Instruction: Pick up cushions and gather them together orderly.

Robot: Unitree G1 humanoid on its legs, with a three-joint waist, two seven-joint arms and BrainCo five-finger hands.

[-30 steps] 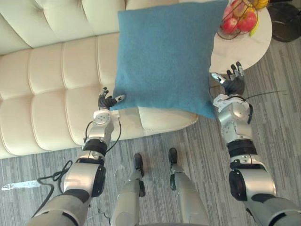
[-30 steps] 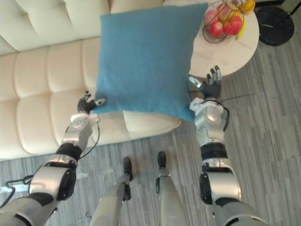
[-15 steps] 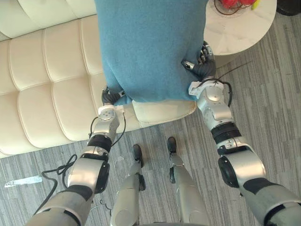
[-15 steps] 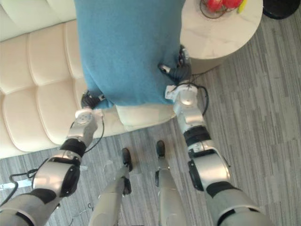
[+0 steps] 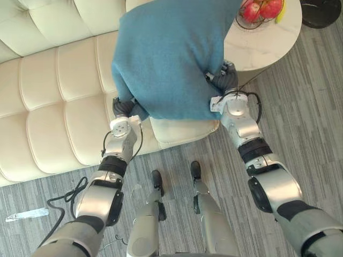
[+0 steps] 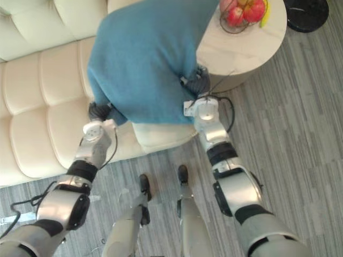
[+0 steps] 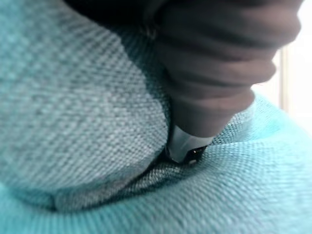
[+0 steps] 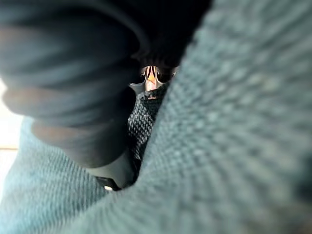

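The cream tufted sofa (image 5: 48,107) runs from my 9 o'clock to my 12. The blue cushion (image 5: 166,59) hangs at my 12 o'clock above the sofa's front edge, gripped by the cloth in my two hands. It bulges and folds over at the top, so it is a soft load that will sag if I let the grip go uneven.

The round marble counter (image 5: 257,45) sits at my 1 o'clock, and the cushion's right side overlaps it from where I look. I judge the carry needs an equal grip on both sides and a path that stays low and level. It should swing towards the sofa, away from that counter, and I should set the cushion down flat and square before I let go.

My left hand (image 5: 123,107) is tucked under the cushion's 7 o'clock corner, and my right hand (image 5: 225,81) is closed on its 4 o'clock edge. Both have their fingers curled into the cloth, so each grips it and does not merely push on it.

On the counter, at its 12 o'clock rim, stands a wire fruit basket (image 5: 242,24). It holds red apples (image 5: 266,9), with a banana (image 5: 282,12) lying at its right side.
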